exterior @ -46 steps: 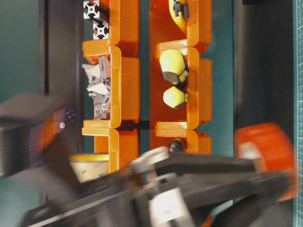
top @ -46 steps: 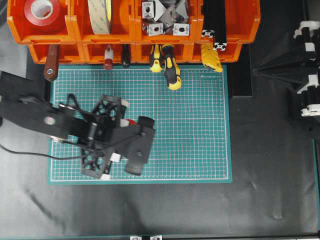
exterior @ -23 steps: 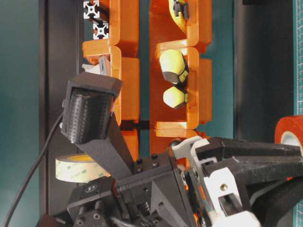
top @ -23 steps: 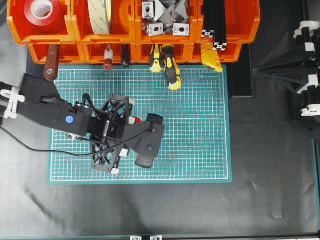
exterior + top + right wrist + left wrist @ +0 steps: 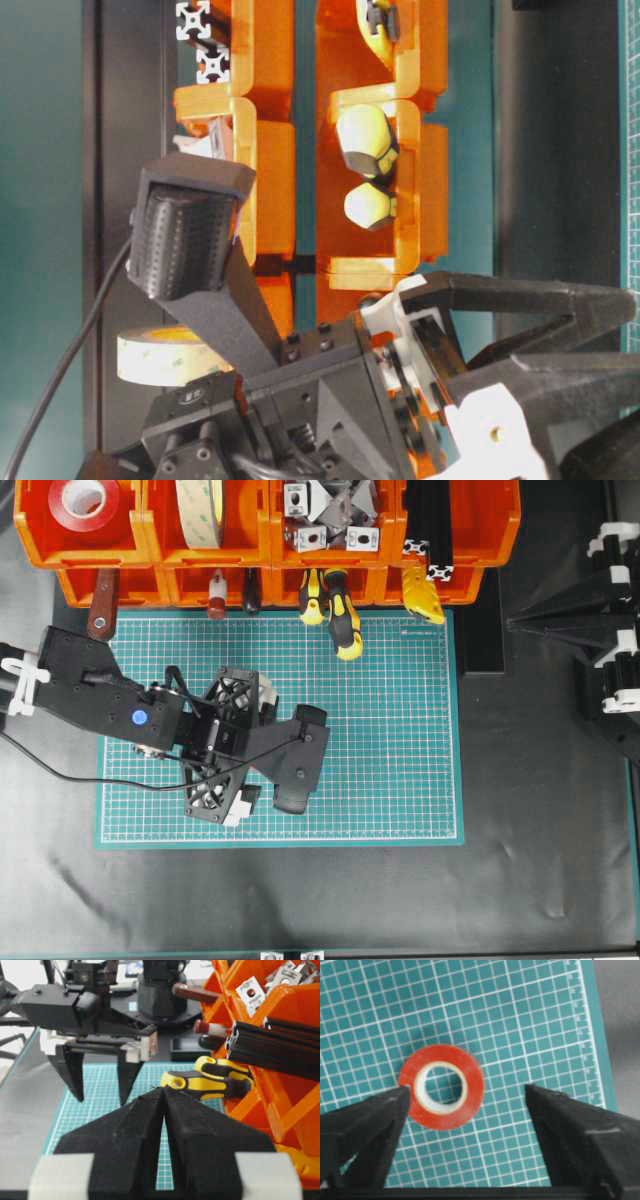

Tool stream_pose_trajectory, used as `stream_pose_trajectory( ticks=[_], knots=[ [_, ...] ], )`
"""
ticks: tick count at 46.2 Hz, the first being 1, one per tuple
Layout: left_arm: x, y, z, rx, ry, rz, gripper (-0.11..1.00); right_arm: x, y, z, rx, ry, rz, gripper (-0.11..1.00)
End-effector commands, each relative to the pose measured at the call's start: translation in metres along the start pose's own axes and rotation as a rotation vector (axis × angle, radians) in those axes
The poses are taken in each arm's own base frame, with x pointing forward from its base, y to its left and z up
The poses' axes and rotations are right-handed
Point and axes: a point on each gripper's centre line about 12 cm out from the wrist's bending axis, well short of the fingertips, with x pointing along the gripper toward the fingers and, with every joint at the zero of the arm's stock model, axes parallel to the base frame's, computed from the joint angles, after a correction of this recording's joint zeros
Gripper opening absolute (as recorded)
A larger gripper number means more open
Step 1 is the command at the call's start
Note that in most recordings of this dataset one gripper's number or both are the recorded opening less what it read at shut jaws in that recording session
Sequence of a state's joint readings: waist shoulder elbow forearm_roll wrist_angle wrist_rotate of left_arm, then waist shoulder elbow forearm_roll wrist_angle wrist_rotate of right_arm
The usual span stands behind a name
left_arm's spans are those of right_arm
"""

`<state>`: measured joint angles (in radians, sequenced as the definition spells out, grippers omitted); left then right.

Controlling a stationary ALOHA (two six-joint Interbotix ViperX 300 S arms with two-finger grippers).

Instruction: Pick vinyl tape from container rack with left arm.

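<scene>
Left gripper hung fingers wide apart, nothing gripped. Vinyl tape lay flat on the green mat, touching neither finger. Right gripper pinched together, empty.

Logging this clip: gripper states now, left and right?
Left gripper: open, holding nothing; red vinyl tape lies on the green mat between its fingers.
Right gripper: shut, empty.

Little print can be read from here. The green cutting mat carries ruler markings along its edge, too small to make out. The beige tape roll shows faint, illegible lettering.
</scene>
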<state>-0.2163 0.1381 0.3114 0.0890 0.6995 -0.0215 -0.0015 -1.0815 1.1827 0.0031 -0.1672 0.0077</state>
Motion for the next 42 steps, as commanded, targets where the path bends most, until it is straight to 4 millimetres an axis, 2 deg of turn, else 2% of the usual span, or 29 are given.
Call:
stream_pose_trajectory(
  ticks=[1, 10, 20, 23, 27, 33, 42],
  knots=[
    [-0.025, 0.003, 0.009, -0.007, -0.064, 0.005, 0.91, 0.001, 0.001, 0.014, 0.003, -0.031, 0.003, 0.01],
    [-0.063, 0.001, 0.006, -0.02, -0.146, 0.002, 0.86, 0.0, 0.001, 0.014, 0.003, -0.032, 0.005, 0.01],
    [-0.138, -0.004, -0.007, -0.045, -0.31, -0.013, 0.86, 0.0, 0.002, 0.015, 0.001, -0.035, 0.008, 0.01],
    [-0.166, -0.003, -0.016, -0.048, -0.376, -0.015, 0.86, 0.0, 0.002, 0.015, 0.002, -0.035, 0.011, 0.01],
    [-0.192, -0.002, -0.031, -0.052, -0.44, -0.016, 0.86, 0.0, 0.002, 0.015, 0.0, -0.035, 0.013, 0.01],
    [-0.215, 0.0, -0.057, -0.056, -0.501, -0.015, 0.86, 0.0, 0.002, 0.015, 0.002, -0.037, 0.011, 0.01],
    [-0.259, 0.007, -0.099, -0.078, -0.644, 0.0, 0.86, 0.0, 0.003, 0.014, 0.002, -0.037, 0.016, 0.01]
  ],
)
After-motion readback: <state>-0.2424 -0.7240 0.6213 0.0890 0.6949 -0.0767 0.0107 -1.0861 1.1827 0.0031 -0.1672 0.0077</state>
